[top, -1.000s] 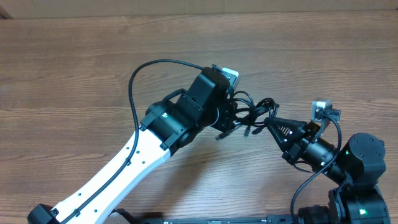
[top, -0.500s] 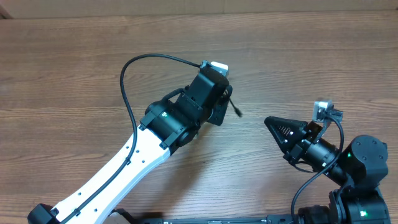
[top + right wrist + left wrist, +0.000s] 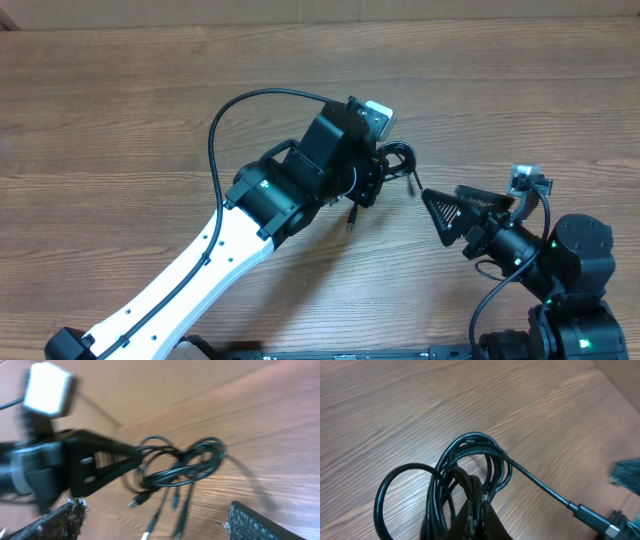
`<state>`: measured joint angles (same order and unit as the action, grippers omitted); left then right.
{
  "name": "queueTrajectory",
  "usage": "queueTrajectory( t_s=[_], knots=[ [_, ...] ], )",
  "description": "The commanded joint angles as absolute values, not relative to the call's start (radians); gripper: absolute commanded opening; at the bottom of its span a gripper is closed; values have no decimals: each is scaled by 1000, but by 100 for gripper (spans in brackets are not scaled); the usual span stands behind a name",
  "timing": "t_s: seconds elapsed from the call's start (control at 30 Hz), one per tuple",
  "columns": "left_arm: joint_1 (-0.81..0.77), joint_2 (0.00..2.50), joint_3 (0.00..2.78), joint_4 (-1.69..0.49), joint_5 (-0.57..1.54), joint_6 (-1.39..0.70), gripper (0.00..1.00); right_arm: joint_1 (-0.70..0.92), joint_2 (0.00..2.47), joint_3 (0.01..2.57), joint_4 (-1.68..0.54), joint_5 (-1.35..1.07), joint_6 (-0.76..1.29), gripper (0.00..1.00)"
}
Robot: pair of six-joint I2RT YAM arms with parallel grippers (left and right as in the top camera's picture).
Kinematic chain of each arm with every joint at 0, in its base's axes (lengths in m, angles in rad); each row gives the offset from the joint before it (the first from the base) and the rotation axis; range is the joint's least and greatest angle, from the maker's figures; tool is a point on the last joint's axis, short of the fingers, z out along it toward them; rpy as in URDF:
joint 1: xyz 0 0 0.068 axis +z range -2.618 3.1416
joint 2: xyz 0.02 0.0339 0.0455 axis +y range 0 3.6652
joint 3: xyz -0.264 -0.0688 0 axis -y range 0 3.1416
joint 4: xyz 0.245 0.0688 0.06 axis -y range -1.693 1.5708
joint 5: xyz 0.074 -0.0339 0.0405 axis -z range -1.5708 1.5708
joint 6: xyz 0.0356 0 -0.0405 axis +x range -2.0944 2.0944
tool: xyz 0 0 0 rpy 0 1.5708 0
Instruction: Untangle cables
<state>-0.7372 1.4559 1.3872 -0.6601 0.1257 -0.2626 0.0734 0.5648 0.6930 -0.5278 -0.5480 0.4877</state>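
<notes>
Cables (image 3: 170,477) in one tangled bundle

Left arm (image 3: 200,255): white link, black joints, green light (image 3: 266,184), looping black wire (image 3: 213,150). Right arm (image 3: 575,255): black, green lights (image 3: 551,243), triangular ribbed end effector (image 3: 436,215).

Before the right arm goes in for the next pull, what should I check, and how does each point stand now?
1. Hold: the left gripper is shut on the cables: ok.
2. The right gripper is open and empty: ok.
3. Gap between the right gripper and the cables: ok, they are apart.
4. The plug ends hang free under the cables: ok.
5. Cords separated: not ok, they are coiled together.
6. Which plug belongs to which cord: cannot tell.
</notes>
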Motion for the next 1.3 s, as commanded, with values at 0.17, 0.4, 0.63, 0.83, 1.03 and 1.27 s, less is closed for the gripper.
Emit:
queueTrajectory(
  t_s=[0.17, 0.4, 0.63, 0.83, 1.03, 1.27],
  knots=[
    [-733, 1453, 1394, -574, 332, -239, 4, 77, 557, 713, -628, -243, 791, 91],
    [-733, 1453, 1394, -506, 494, -238, 4, 77, 557, 713, -632, -245, 846, 89],
    [-734, 1453, 1394, -495, 683, -170, 4, 77, 557, 713, -588, -316, 838, 72],
    [-734, 1453, 1394, -462, 818, -148, 4, 77, 557, 713, -588, -316, 838, 52],
    [-734, 1453, 1394, -467, 829, -124, 4, 77, 557, 713, -588, -316, 838, 6],
    [-733, 1453, 1394, -524, 706, -118, 36, 77, 557, 713, -590, -316, 838, 4]
  ],
)
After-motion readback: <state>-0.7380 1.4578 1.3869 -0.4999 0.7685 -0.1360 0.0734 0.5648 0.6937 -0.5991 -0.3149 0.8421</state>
